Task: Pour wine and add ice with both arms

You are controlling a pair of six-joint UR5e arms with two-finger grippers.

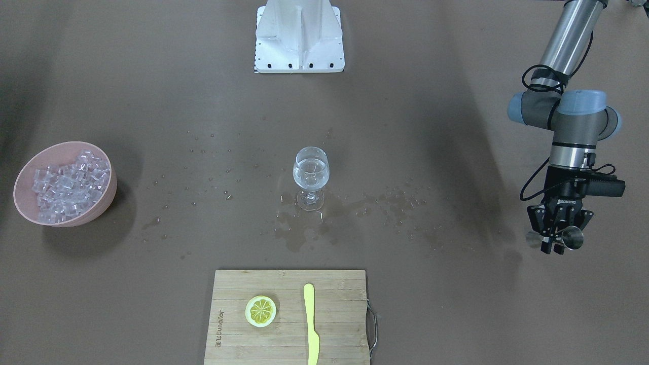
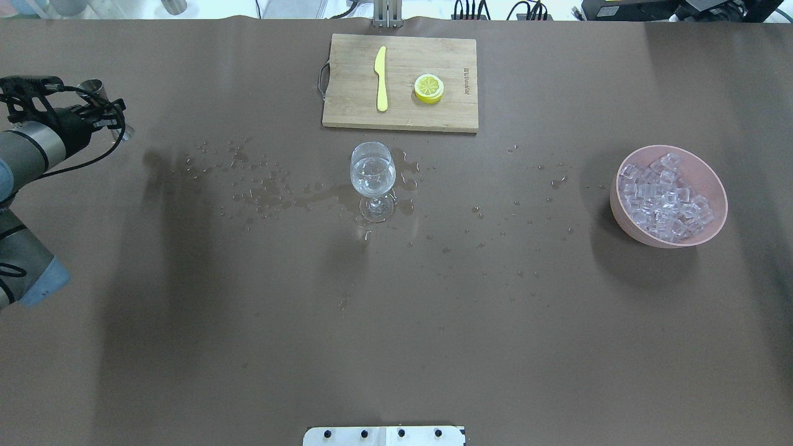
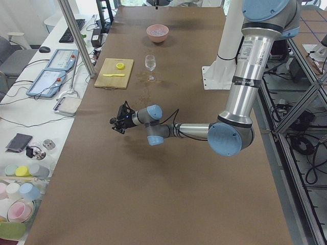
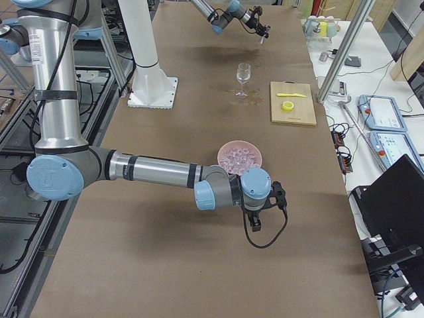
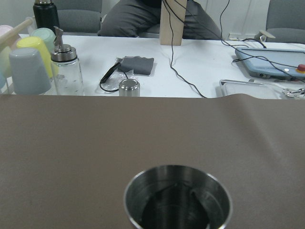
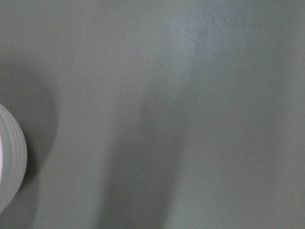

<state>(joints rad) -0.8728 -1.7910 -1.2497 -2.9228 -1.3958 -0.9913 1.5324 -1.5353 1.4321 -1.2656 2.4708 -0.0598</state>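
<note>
A stemmed wine glass [image 1: 311,175] [image 2: 372,173] stands mid-table with clear wine in its bowl. The ice [image 1: 68,185] [image 2: 666,197] is heaped in a pink bowl [image 1: 30,213] [image 2: 712,179]. My left gripper [image 1: 553,246] [image 2: 108,113] hangs far off to the glass's side, shut on a steel jigger [image 1: 573,238] [image 5: 177,198]. The jigger's inside looks dark, with no liquid showing. The right arm [image 4: 159,172] reaches low beside the bowl [image 4: 240,157]. Its wrist view shows only bare table and a pale rim [image 6: 7,164], but that gripper is open.
A wooden cutting board [image 1: 289,350] [image 2: 399,118] carries a lemon slice [image 1: 260,311] and a yellow knife [image 1: 311,324]. Drops and small puddles [image 1: 299,233] surround the glass. The white mounting base [image 1: 299,56] sits at the robot's edge. Cups and a bottle [image 5: 66,71] stand beyond the table.
</note>
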